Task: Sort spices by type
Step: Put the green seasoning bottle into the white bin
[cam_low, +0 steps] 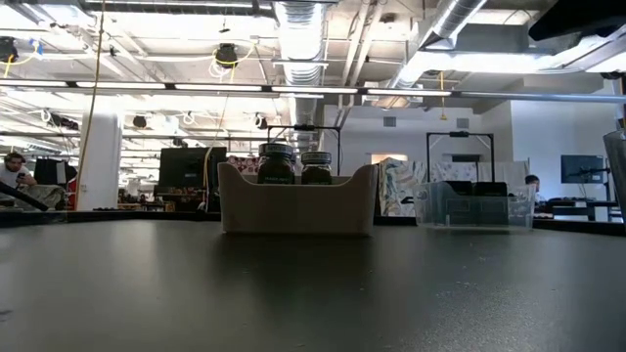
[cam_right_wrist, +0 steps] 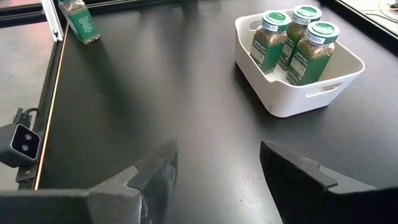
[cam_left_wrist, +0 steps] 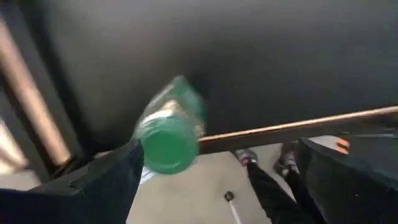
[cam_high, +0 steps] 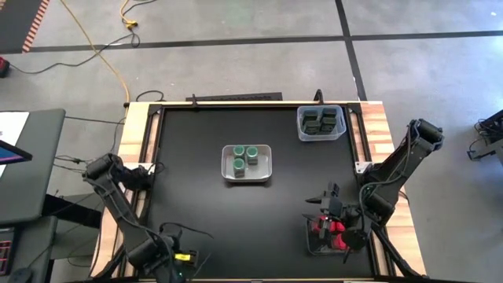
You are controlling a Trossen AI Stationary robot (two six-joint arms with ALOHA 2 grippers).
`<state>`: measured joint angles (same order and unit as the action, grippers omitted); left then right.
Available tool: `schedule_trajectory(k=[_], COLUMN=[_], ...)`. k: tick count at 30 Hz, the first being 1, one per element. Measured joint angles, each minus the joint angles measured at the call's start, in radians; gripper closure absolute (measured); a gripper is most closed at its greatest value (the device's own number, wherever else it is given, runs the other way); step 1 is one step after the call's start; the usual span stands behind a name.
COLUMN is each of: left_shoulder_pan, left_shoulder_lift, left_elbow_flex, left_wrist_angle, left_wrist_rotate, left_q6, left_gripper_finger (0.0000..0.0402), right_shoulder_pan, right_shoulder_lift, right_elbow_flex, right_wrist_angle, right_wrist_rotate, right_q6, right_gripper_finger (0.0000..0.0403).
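green-lidded jar (cam_left_wrist: 169,127) between open left hand (cam_left_wrist: 217,180)

You see a white tray (cam_high: 269,161) near the middle of the black table (cam_high: 196,204), holding three green-lidded jars (cam_high: 244,157). Far-right of that tray, at the table's corner, a clear bin (cam_high: 302,126) holds dark tins (cam_high: 321,121). Near-right of the tray, the right gripper (cam_high: 334,216) sits over a tray of red boxes (cam_high: 324,229). The left gripper (cam_high: 177,263) is moving near-left of it, at the table's edge.
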<state>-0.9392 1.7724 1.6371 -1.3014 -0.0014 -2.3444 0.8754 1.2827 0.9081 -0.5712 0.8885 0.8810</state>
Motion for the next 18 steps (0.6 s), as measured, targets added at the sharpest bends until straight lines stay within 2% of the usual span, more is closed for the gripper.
schedule_trajectory(k=[6,11,18], left_shoulder_pan=[-0.032,-0.056,-0.061], left_shoulder_lift=[0.027,0.027,0.058], left_elbow_flex=[-0.001,-0.001,-0.001], left_wrist_angle=[-0.008,-0.012,-0.022], left_wrist_rotate=[0.086,0.096,0.114], left_q6=[-0.092,-0.168,-0.184], left_gripper_finger=[0.0003,0.0003,0.0003], right_shoulder_pan=[0.000,-0.001,-0.009], right_shoulder_lift=[0.000,0.000,0.000], right_elbow_flex=[0.001,0.001,0.001], right_wrist_angle=[0.003,0.004,0.004], right_wrist_rotate=[-0.001,-0.001,-0.001], right_q6=[0.000,0.000,0.000], right_gripper_finger=[0.0147,0.0147,0.0147])
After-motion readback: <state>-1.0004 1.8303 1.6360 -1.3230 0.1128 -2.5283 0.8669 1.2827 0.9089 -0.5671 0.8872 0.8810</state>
